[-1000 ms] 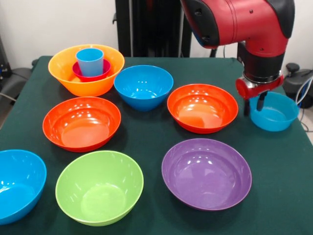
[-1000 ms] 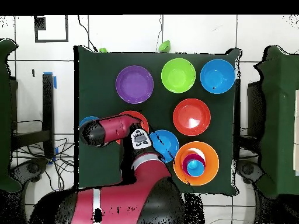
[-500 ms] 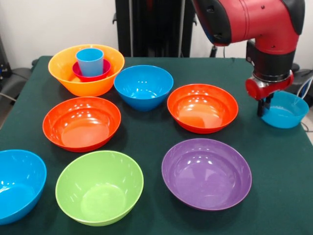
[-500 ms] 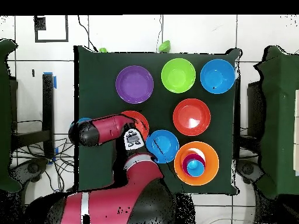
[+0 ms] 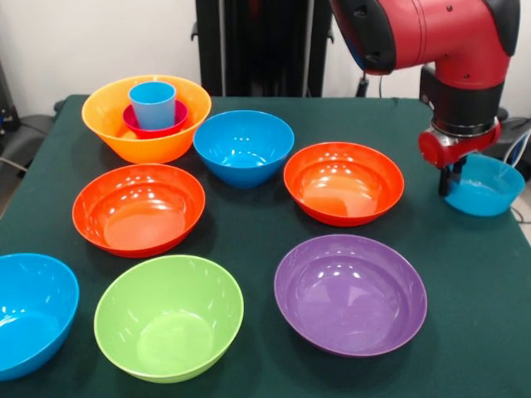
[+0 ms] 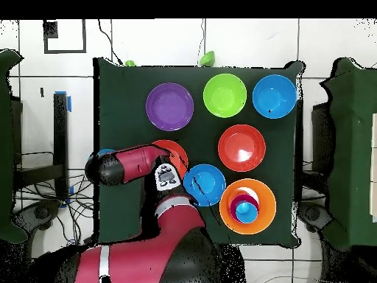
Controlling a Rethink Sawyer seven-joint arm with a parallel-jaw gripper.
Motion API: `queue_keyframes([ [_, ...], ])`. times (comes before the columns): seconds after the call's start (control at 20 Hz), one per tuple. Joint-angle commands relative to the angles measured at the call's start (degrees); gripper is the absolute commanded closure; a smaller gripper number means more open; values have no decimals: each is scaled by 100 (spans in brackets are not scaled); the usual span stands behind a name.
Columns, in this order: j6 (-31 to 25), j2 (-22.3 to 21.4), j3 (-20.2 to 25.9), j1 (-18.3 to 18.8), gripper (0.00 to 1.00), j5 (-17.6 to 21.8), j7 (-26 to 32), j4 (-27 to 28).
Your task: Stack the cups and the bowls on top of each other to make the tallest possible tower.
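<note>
My gripper [image 5: 449, 184] is at the right side of the table, shut on the left rim of the small pale-blue bowl [image 5: 488, 187]; one dark finger shows outside the rim. In the overhead view the arm hides all of this bowl but a sliver [image 6: 105, 153]. At the far left stands the tower: a large yellow-orange bowl [image 5: 141, 148] holding a small magenta bowl [image 5: 166, 129], with the light-blue cup [image 5: 153, 104] upright inside it. From above, the cup [image 6: 247, 212] sits off-centre in the yellow-orange bowl [image 6: 266, 197].
Loose on the green cloth are a blue bowl [image 5: 243, 148], two red-orange bowls [image 5: 343, 182] [image 5: 138, 207], a purple bowl [image 5: 350, 292], a lime green bowl [image 5: 168, 315] and another blue bowl [image 5: 29, 311]. The pale-blue bowl is close to the table's right edge.
The gripper moved right toward the table's edge, taking the small pale-blue bowl with it. Most of the shift came in the first half second. All other bowls stayed put.
</note>
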State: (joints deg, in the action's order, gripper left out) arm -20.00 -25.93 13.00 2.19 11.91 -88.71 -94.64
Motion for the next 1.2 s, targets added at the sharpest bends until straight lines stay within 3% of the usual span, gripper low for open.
queue_keyframes([
  [0.05,-533,-787,350,199,100,-75,-453,-550],
  [0.2,-1044,-1384,618,487,100,-329,-296,-894],
  [0.4,-1186,-1575,728,634,100,-394,-261,-972],
  [0.7,-1207,-1780,1225,1206,100,-513,10,-1327],
  [1.2,-1593,-2086,2252,2714,100,-367,839,-1911],
])
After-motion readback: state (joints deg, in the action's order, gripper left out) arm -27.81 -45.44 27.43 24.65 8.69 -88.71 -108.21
